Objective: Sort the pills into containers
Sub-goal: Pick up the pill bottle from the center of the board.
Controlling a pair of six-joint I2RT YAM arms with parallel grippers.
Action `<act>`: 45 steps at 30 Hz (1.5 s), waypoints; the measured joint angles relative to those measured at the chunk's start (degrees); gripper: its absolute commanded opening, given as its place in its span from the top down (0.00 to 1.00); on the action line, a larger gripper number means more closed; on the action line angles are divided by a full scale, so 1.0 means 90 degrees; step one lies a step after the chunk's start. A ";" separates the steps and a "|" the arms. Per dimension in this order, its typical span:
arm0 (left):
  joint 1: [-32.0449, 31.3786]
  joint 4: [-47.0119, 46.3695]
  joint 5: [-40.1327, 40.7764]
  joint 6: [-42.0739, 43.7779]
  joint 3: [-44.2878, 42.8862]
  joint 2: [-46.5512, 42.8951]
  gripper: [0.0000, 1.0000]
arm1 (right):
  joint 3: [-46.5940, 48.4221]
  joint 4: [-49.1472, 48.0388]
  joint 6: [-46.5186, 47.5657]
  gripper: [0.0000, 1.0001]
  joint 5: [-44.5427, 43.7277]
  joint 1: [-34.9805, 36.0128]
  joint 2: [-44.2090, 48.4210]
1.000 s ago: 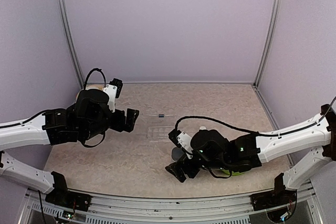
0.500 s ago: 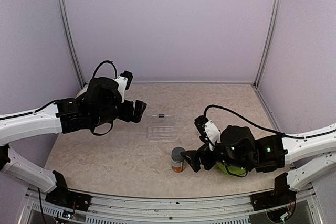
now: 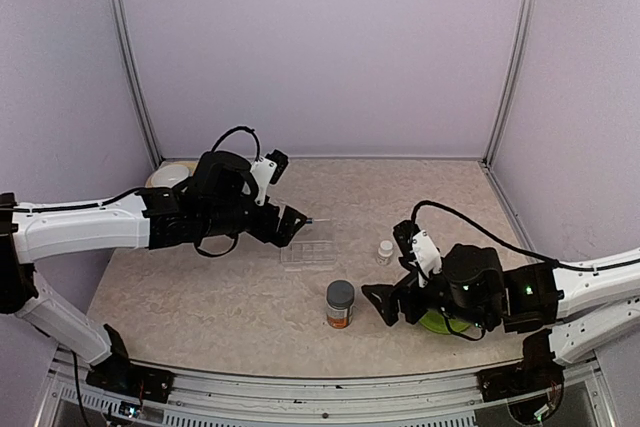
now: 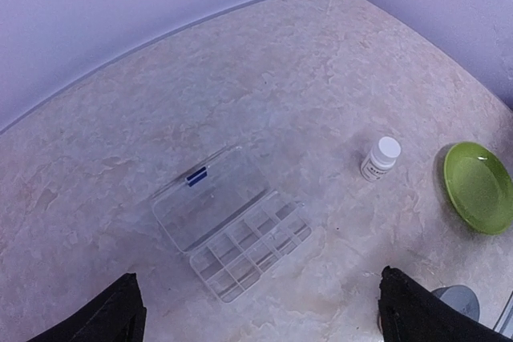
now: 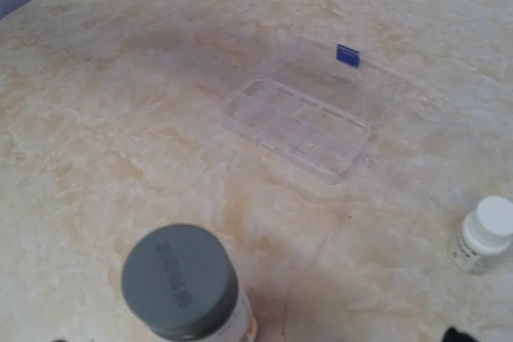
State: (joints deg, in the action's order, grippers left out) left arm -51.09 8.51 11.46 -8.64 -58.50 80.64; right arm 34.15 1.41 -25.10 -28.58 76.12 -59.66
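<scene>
Grippers both gaped wide and empty, left gripper [image 3: 292, 223] hovered near far-left corner of clear compartment box [image 3: 308, 252], box lay lid-open on table [image 3: 200, 287], right gripper [image 3: 385, 302] hovered beside grey-capped bottle [image 3: 340, 304], white bottle [image 3: 385, 251] just right of box, pills too small to discern.

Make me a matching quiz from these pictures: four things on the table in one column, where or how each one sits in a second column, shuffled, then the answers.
Things:
1. clear plastic compartment box
2. small white bottle
3. grey-capped bottle with an orange label
4. green round dish

Places or states:
A. partly hidden under the right arm in the top view
B. lying with its lid open
C. standing upright on the near side of the box
D. between the box and the dish

Pairs: 1-B, 2-D, 3-C, 4-A.
</scene>
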 measured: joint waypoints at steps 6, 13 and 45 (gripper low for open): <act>-0.0017 0.0017 -0.0554 0.0474 -0.0670 0.0595 0.01 | -0.0041 0.0007 0.0017 0.00 -0.0401 -0.0002 0.0121; -0.0143 0.0301 -0.1256 0.1061 -0.1518 0.1445 0.02 | -0.0044 0.0187 -0.0189 0.00 -0.0908 -0.0068 0.0430; -0.1139 0.1355 -0.2582 0.2302 -0.1433 0.2378 0.29 | -0.0185 0.0882 -0.0826 0.00 -0.1229 -0.0253 0.0889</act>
State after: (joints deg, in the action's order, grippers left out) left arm -61.34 20.71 -11.77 12.08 -71.40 102.04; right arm 32.49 9.34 -32.53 -39.64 73.84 -51.66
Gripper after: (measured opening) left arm 0.759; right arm 0.996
